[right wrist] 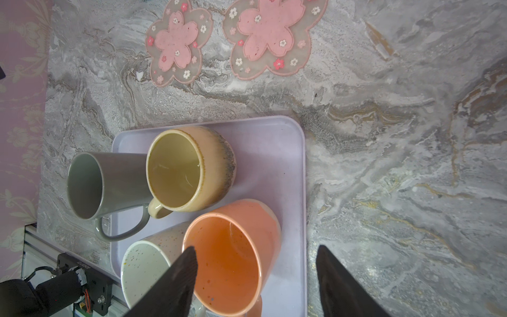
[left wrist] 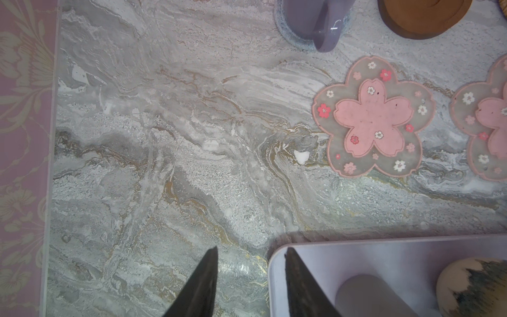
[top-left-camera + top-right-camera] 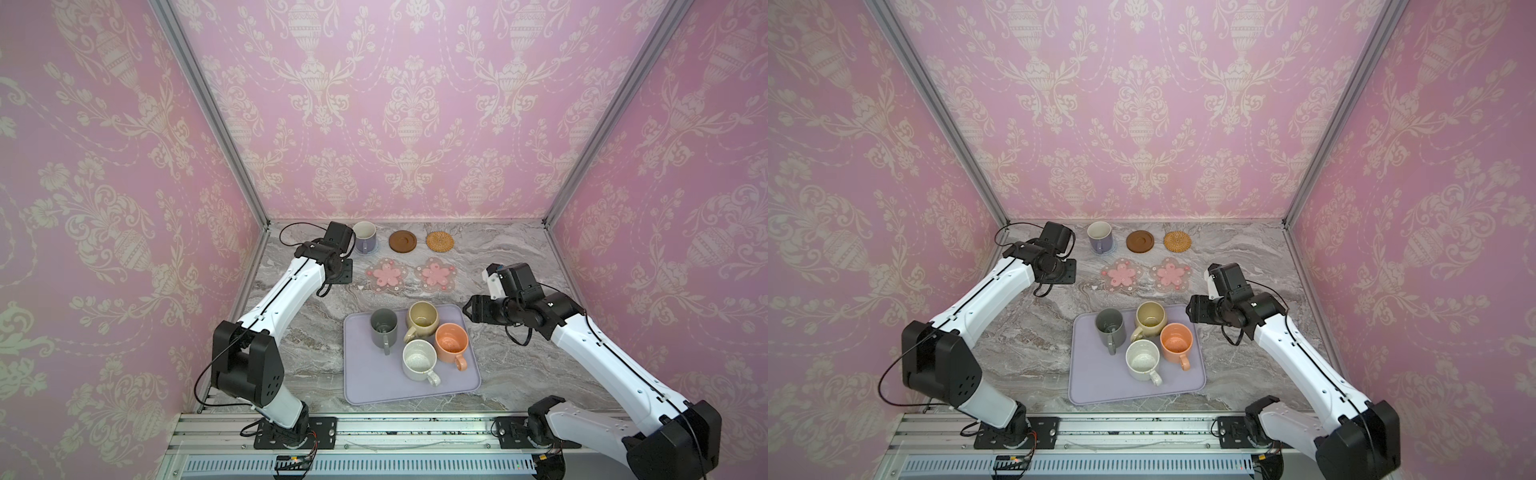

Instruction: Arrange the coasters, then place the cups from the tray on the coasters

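Lavender-grey tray (image 3: pixel 365 386) near the front edge of the counter (image 3: pixel 307 345) holds dark grey mug (image 3: pixel 383 328), beige mug (image 3: pixel 422 319), orange-peach mug (image 3: pixel 452 343) and white speckled mug (image 3: pixel 419 360). Lavender mug (image 3: pixel 365 242) stands on the blue crocheted coaster (image 2: pixel 284 30) at the back edge. Left hand (image 2: pixel 251 249) and right hand (image 1: pixel 256 248) both spread.

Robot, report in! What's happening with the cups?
Left gripper, right gripper open, empty. Lavender cup on blue coaster. Four cups on tray. Nothing blocking bare coasters.
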Robot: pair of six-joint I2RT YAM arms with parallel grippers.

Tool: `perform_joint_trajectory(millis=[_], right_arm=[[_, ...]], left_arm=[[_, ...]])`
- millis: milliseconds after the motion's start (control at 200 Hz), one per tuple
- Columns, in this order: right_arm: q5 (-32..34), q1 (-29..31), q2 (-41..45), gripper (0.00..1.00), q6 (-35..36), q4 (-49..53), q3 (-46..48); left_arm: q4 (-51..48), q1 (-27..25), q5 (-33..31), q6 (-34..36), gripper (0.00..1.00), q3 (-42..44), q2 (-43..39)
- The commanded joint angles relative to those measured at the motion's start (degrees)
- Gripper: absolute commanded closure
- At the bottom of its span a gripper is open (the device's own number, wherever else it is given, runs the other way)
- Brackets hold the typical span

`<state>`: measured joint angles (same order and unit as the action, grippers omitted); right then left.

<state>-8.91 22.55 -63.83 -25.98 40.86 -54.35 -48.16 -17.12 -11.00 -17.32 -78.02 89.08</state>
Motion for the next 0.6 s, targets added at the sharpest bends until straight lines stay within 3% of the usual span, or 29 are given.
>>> perform_joint_trajectory(millis=[0,335,595], right_arm=[[2.5,1.7,2.2,0.3,-2.0,0.6,1.1],[7.6,7.6,11.7,0.3,-9.7,-0.9,11.0],[8.3,12.4,19.8,0.31,-14.2,1.1,16.8]], left_arm=[[1.6,-0.9,0.9,-1.7,0.56,4.0,-4.4],[-1.4,-5.6,-2.0,-0.6,0.56,7.9,-8.4],[0.7,-8.8,-2.7,-4.5,0.56,14.6,-14.6]])
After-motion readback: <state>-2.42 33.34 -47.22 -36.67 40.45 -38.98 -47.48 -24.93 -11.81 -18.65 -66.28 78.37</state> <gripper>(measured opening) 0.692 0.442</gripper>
